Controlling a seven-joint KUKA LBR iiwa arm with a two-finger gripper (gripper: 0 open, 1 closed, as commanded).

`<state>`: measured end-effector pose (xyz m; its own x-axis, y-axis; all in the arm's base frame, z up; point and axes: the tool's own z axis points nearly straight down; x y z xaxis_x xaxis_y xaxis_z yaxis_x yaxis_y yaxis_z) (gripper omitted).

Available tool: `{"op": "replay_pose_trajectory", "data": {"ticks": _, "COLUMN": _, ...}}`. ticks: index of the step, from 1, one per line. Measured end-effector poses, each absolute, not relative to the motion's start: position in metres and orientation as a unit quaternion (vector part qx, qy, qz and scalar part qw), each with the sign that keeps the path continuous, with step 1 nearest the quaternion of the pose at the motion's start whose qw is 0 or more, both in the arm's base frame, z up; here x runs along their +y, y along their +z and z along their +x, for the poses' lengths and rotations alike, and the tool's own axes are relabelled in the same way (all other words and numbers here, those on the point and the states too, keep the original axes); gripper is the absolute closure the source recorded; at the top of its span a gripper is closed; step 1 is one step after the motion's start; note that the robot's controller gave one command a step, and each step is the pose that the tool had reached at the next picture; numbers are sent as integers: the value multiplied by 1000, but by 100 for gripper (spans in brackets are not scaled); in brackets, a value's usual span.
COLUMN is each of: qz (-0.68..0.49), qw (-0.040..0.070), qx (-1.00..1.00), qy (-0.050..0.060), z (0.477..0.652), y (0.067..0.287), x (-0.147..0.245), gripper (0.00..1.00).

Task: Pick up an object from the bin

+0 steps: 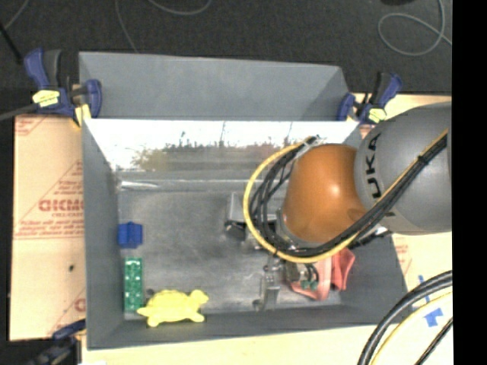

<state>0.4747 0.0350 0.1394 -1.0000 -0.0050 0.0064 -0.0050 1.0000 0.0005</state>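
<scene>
You had the gripper low beside a pink thing at the bin's right, whether open or closed unclear.

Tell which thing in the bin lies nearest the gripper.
The pink thing, beside the gripper; the blue block, green block and yellow turtle lie far left.
</scene>
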Motion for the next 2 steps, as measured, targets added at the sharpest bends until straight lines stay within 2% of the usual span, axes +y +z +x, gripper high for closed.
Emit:
{"op": "replay_pose_trajectory", "data": {"ticks": 1, "qz": 2, "qw": -1, "qx": -1000, "qy": 0, "z": 477, "y": 143, "x": 35, "gripper": 0}}
{"op": "replay_pose_trajectory", "data": {"ticks": 2, "qz": -89, "qw": 5, "qx": -996, "qy": 0, "z": 486, "y": 172, "x": 21, "gripper": 0}}
